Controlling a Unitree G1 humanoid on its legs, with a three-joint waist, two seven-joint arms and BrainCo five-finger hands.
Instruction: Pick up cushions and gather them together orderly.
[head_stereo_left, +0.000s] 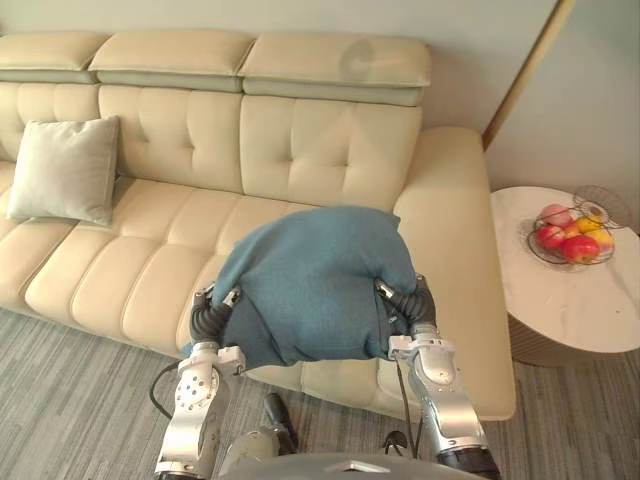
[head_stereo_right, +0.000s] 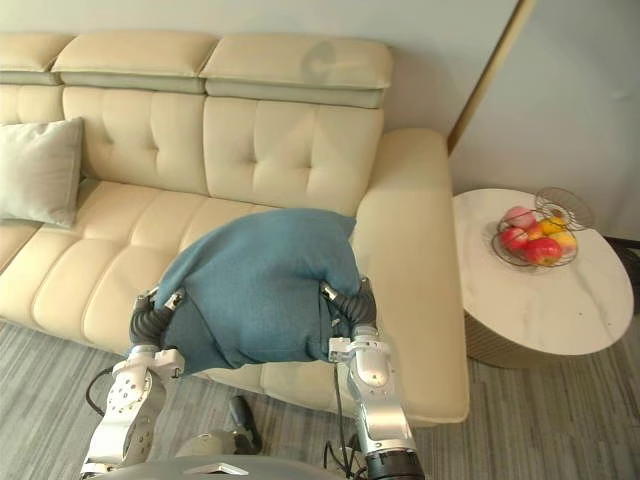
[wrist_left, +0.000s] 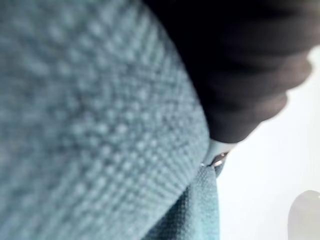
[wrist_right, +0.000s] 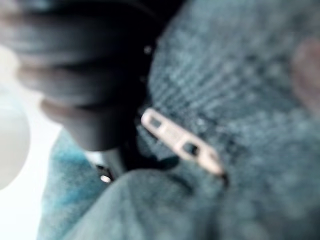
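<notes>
Left robot hand (head_stereo_left: 207, 318) and right robot hand (head_stereo_left: 412, 300) grip the teal cushion (head_stereo_left: 310, 280) by its sides, holding it up.

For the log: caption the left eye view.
Left hand and right hand hold teal cushion above cream sofa bearing grey cushion.

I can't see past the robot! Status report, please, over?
Left hand and right hand either side of teal knitted cushion, held up before cream tufted sofa. Pale grey cushion at sofa's left end. Nothing between.

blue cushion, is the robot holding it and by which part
The blue cushion is held between the left hand and right hand, at its two lower side edges.
</notes>
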